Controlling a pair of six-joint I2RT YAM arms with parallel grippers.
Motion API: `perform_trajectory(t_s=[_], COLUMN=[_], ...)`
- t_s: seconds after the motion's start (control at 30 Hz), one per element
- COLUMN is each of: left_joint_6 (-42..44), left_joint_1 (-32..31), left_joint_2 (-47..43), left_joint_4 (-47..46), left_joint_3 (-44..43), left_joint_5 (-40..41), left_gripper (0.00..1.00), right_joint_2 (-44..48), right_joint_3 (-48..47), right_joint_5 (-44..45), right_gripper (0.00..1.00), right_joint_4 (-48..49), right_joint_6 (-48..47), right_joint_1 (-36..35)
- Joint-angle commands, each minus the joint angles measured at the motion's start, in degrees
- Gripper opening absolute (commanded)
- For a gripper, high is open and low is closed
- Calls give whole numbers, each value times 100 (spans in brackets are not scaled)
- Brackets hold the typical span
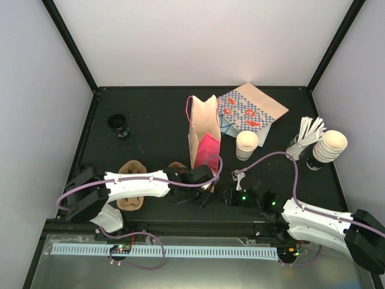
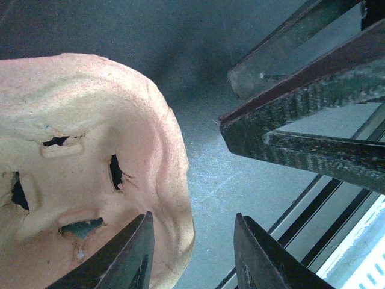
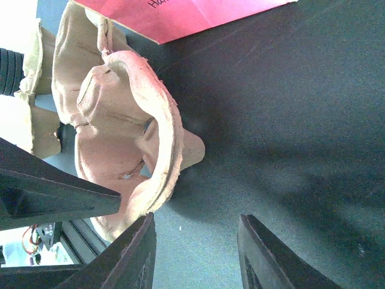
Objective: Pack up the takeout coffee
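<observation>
the left gripper (image 2: 194, 221) and right gripper (image 3: 197, 220) sit close together just beside the carrier (image 2: 78, 156). each is half open with the carrier's rim between the left one's jaws and only bare table (image 2: 210, 150) between the right one's. that crowding looks like the main risk: a small move by either arm could knock the fingers together. it could also shove the light carrier into the bag (image 1: 203, 129), which stands upright near it and looks easy to tip. the cup (image 1: 246, 144) stands on the table just right of the bag, apart from both grippers. it has no lid, so a clumsy pinch could crush or spill it. whether it holds liquid i cannot tell. from above, the dark fingers blur into the dark table and the left arm covers much of the carrier. neither wrist view shows the cup.
</observation>
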State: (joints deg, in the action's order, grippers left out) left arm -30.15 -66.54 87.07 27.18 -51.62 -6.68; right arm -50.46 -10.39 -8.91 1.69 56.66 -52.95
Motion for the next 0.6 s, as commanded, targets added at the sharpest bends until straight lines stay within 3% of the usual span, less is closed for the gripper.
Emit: perform_trajectory(t_s=[0.0,0.57], left_joint_6=[80,97], left_joint_1=[-43,-43], left_joint_2=[144,317], left_joint_4=[46,193], left_joint_3=[-256,-413], left_joint_5=[36,70], left_gripper=[39,24], right_joint_2=[19,-29], right_joint_3=[68,14], right_joint_5=[91,91], right_gripper=[41,40], right_joint_4=[68,42], right_joint_6=[-56,-117], right_joint_1=[30,30])
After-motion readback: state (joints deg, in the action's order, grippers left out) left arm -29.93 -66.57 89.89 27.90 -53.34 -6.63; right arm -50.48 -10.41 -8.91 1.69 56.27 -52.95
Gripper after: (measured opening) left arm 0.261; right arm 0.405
